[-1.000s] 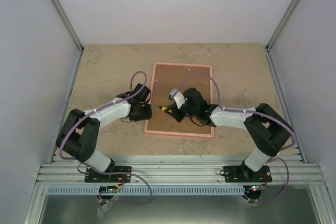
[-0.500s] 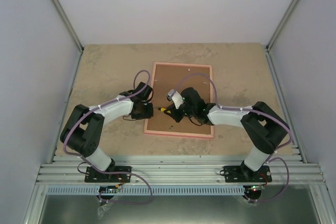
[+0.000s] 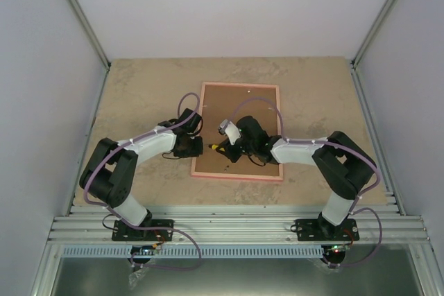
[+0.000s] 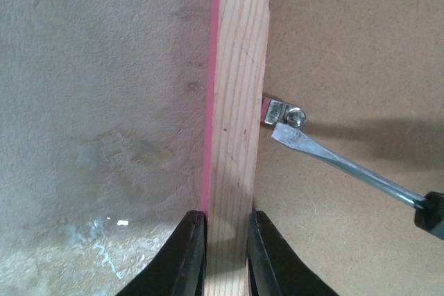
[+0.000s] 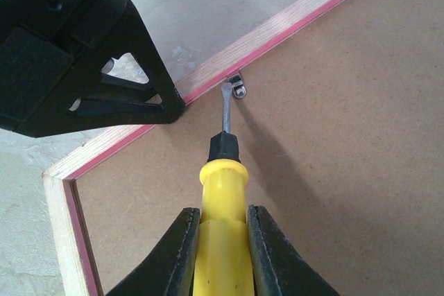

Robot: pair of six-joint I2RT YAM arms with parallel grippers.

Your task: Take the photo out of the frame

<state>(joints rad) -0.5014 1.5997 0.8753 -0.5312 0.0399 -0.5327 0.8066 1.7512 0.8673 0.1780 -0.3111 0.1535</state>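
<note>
The frame (image 3: pixel 236 177) lies face down about the middle of the tabletop (image 3: pixel 139 88), long sides running from the near edge to the far edge. Its pale wooden back and pink outer edge face up. Set inside it is a brown backing board (image 3: pixel 246 105), which covers the whole opening; the print itself cannot be seen.

The left gripper (image 4: pixel 225 240) sits at the frame's left rail, toward its near half. One finger is on the outer pink side and the other on the inner side against the board, both pressed to the wood, so it pinches the rail. The right gripper (image 5: pixel 220 240) hangs over the board inside the frame, pointing at that same rail, its fingers clamped on the yellow handle of a flat-blade screwdriver (image 5: pixel 222 192). The blade tip is at a small metal tab (image 5: pixel 238 90) fixed on the board just beside the left rail; whether tip and tab touch is hard to tell. The left gripper is just beside that tab, on the near side.

The left arm (image 3: pixel 149 145) rises from its base at the near edge, elbow bent out toward the left edge, forearm reaching inward to the rail. The right arm (image 3: pixel 298 152) mirrors it, elbow toward the right edge, forearm crossing low over the frame's near right part.
</note>
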